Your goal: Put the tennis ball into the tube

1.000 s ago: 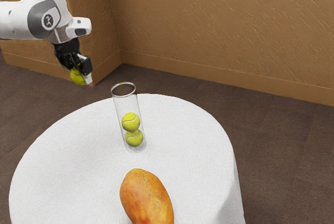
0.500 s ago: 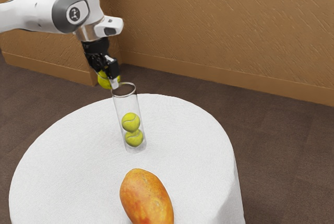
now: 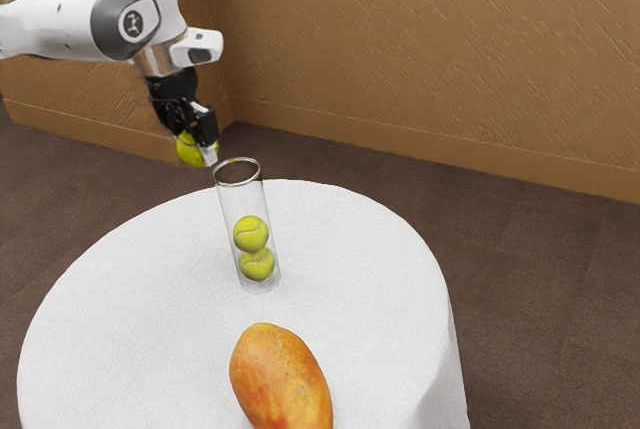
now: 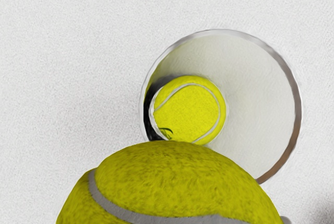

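A round table (image 3: 350, 279) draped in a white, finely grained cloth stands on a dark brown floor (image 3: 540, 289) with faint seams. Behind it rises a tan-brown wall (image 3: 430, 39), its surface scored with short slanting grooves, with a smoother baseboard (image 3: 430, 145) along its foot; toward the exterior view's left the wall turns a corner.

On the cloth stands a clear tube (image 3: 231, 211), a tall, upright cylinder with a thin, shiny circular rim. Two fuzzy yellow-green balls rest inside it, the upper ball (image 3: 251, 234) on top of the lower ball (image 3: 257, 266), pale curved seams showing on their felt. Near the tube lies a smooth, plump oval papaya (image 3: 280, 379), mottled orange and yellow.

The black gripper (image 3: 198, 152) is closed around the tennis ball (image 3: 187, 150), whose nap looks rough and mottled beside its grey seam. That ball is outside the tube, near the open mouth and toward the exterior view's left.
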Robot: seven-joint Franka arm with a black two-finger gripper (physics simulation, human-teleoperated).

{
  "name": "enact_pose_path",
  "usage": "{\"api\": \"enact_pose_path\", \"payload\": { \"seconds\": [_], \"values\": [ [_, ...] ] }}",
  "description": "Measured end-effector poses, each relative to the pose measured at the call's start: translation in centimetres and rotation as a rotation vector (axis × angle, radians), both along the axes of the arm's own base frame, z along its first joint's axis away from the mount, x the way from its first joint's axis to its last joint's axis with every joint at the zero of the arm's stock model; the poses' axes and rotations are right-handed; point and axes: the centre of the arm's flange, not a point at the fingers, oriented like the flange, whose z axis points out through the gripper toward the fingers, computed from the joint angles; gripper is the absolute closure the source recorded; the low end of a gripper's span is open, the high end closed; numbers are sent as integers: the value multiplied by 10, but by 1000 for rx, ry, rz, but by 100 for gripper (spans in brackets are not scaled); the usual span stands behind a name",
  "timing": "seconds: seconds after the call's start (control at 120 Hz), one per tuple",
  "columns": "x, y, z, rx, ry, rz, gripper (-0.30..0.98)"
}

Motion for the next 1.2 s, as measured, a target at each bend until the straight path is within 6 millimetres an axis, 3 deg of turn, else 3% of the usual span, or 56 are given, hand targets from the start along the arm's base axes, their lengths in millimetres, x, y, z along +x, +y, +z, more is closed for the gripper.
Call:
{"api": "enact_pose_path", "payload": {
  "seconds": [0.142,0.442,0.692,1.2],
  "values": [
    [11,-12,-5,0,2,-15,33],
    [11,-33,-12,-17,14,-41,33],
    [19,-28,-17,-13,16,-28,33],
    [28,-35,-4,-8,-9,-37,33]
  ]
}}
